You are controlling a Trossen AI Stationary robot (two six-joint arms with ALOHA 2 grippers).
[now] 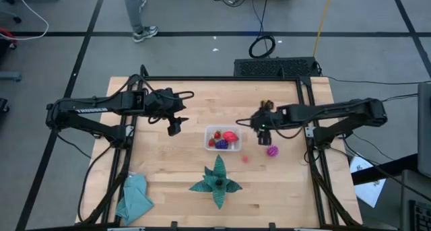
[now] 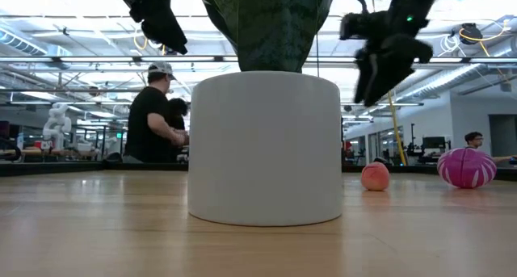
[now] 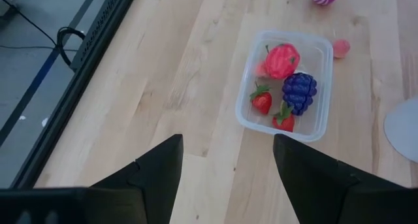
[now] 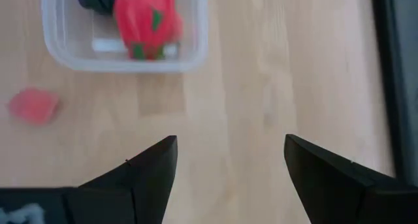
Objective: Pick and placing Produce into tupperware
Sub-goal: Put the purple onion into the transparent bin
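Clear plastic tupperware sits mid-table on the wooden table, with a big red-pink fruit, a purple grape bunch and two little strawberries inside it. Just outside, on the right arm's side, there's a small pink fruit and, a bit farther out, a striped magenta ball, both loose on the wood. Right gripper hovers just beside the container, fingers spread, holding nothing. Left gripper hangs on the other side, also spread and empty. Green leafy plant sits near the front, teal cloth at the left front corner.
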